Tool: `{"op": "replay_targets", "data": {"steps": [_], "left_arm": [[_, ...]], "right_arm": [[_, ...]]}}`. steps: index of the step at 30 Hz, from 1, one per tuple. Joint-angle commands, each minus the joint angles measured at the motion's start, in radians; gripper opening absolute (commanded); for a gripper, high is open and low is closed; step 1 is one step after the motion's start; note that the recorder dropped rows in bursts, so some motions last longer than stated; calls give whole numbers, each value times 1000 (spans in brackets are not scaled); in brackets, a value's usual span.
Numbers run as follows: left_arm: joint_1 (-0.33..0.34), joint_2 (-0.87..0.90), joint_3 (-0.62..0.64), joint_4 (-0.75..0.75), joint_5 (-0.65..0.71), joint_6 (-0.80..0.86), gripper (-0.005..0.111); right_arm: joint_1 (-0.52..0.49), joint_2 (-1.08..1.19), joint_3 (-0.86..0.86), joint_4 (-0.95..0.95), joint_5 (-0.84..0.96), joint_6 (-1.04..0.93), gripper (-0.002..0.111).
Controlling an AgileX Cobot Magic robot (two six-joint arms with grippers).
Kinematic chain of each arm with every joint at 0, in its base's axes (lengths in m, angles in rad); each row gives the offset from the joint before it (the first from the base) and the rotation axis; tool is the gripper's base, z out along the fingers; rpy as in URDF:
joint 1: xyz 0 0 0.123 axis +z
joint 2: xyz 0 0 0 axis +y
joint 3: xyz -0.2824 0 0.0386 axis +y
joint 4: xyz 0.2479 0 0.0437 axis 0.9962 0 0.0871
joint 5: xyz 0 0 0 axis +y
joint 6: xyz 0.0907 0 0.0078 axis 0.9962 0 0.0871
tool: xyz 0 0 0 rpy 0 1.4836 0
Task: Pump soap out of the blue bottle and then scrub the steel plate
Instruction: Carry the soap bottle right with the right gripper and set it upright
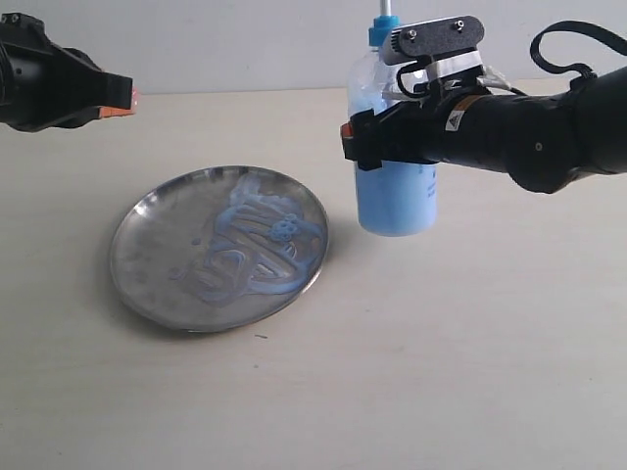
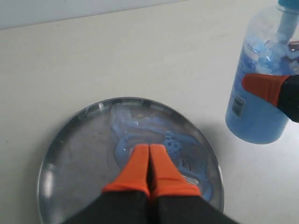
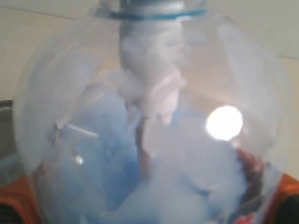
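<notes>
From across the room, the steel plate [image 1: 132, 257] lies flat on the table [image 1: 451, 382] at the left, with soap [image 1: 257, 235] swirled in whitish-blue streaks over the half nearer the bottle. The blue bottle [image 1: 397, 201] stands upright just beside the plate; whether its base rests on the table I cannot tell. The right claw [image 1: 380, 147] is clamped around its middle, and the left claw [image 1: 123, 96] hangs well above the table by the plate's left side. From the left wrist, the left claw [image 2: 149, 153] is clenched, orange tips pressed together on nothing, pointed toward the plate [image 2: 70, 158] and its soap [image 2: 140, 128], with the bottle [image 2: 254, 116] off to the side. From the right wrist, the bottle [image 3: 154, 140] fills the picture, with an orange finger [image 3: 13, 201] at a lower corner. The worry, I'd say, is scrubbing with bare tips: nothing pins the plate, so it may skate on the slick soap, and a careless release could topple the bottle onto it
</notes>
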Motion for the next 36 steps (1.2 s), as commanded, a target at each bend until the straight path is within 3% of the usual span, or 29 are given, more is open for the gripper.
{"op": "replay_targets", "data": {"steps": [1, 6, 11, 15, 36], "left_arm": [[3, -36, 47, 12, -44, -1, 0], [15, -48, 82, 14, -70, 0, 0], [63, -56, 86, 14, -73, 0, 0], [64, -67, 86, 14, -69, 0, 0], [64, -75, 86, 7, -25, 0, 0]], "right_arm": [[-39, -21, -11, -36, -117, 35, 0], [-97, -21, -9, -52, -108, 50, 0], [-108, -21, 19, -195, -133, 185, 0], [-108, -21, 34, -259, -194, 262, 0], [-108, 58, 38, -337, -323, 288, 0]]}}
